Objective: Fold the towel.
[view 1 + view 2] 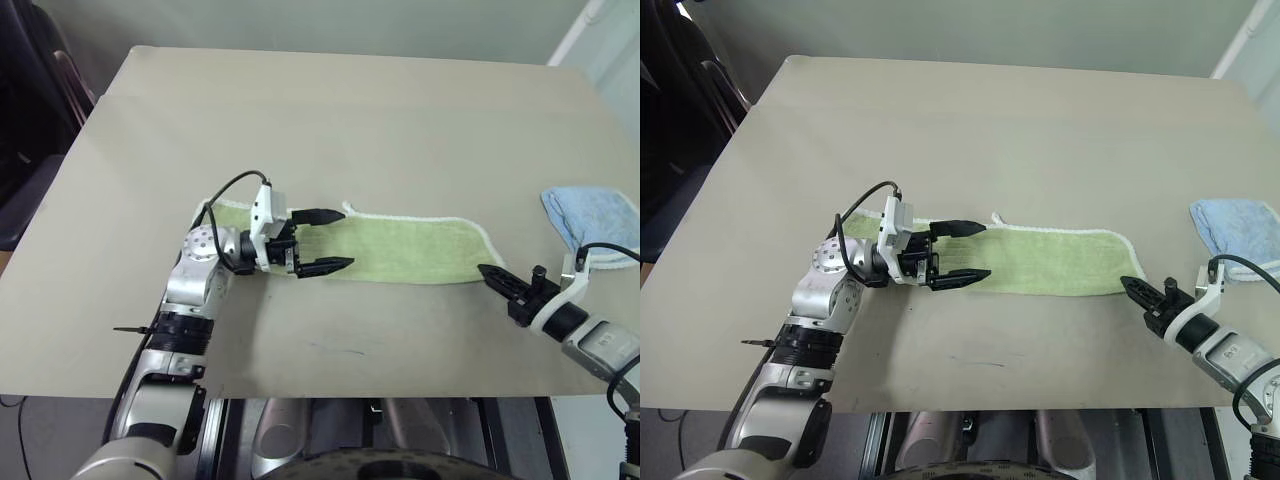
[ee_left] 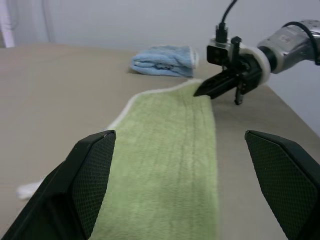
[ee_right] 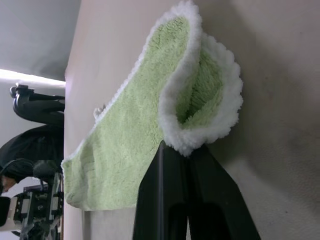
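Green towel (image 1: pixel 400 252) lies as a long folded strip on the tan table (image 1: pixel 350 120); left gripper (image 1: pixel 322 241) hovers over its left end, fingers spread wide. Left wrist view: blue cloth (image 2: pixel 164 60) beyond. Right wrist view: right gripper (image 3: pixel 186 150) clenched on towel's white-edged corner.

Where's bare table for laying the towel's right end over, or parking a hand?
The widest bare stretch of the table lies beyond the green towel, up to the far edge. A narrower bare strip runs along the near edge between both arms. It is crowded at the towel's ends: left gripper open over one, right gripper and blue folded cloth by the other.
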Robot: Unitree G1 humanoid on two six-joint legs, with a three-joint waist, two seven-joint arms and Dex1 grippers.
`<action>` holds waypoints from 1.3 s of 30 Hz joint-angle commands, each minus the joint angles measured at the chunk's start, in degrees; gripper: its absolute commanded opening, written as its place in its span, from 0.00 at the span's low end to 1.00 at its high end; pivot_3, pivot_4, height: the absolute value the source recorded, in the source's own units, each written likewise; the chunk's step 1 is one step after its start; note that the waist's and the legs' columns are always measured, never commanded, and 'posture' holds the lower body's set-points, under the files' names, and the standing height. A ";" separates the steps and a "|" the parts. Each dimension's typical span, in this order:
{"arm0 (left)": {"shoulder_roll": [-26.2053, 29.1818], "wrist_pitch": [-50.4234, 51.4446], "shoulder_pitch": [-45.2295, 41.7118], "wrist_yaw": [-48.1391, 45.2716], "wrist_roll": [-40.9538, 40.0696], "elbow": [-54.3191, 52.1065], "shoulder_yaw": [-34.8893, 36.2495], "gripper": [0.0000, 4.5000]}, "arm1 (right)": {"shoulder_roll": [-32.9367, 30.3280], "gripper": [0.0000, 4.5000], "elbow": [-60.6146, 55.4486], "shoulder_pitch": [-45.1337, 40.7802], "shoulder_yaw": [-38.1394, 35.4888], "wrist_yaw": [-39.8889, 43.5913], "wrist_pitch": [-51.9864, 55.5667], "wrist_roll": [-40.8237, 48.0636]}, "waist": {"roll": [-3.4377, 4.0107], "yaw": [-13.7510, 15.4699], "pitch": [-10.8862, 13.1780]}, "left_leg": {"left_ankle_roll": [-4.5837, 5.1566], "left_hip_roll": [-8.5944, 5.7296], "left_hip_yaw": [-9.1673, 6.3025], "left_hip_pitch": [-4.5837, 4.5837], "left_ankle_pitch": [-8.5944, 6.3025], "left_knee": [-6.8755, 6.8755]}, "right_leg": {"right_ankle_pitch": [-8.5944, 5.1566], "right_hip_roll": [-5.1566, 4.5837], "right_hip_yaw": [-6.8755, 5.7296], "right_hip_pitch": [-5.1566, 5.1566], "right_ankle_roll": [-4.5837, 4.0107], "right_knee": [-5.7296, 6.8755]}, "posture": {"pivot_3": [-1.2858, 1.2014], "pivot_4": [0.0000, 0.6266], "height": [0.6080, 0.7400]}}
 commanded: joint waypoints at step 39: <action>-3.18 0.21 -4.04 3.00 -0.56 -1.28 -1.33 1.00 | -17.26 0.01 -21.14 4.67 -9.13 20.26 1.39 -9.89 | 0.42 0.98 -0.03 | 0.45 0.00 0.25 0.04 -0.06 -0.16 | 0.34 -0.04 0.09 0.32 0.28 -0.90 | 0.52 0.24 0.68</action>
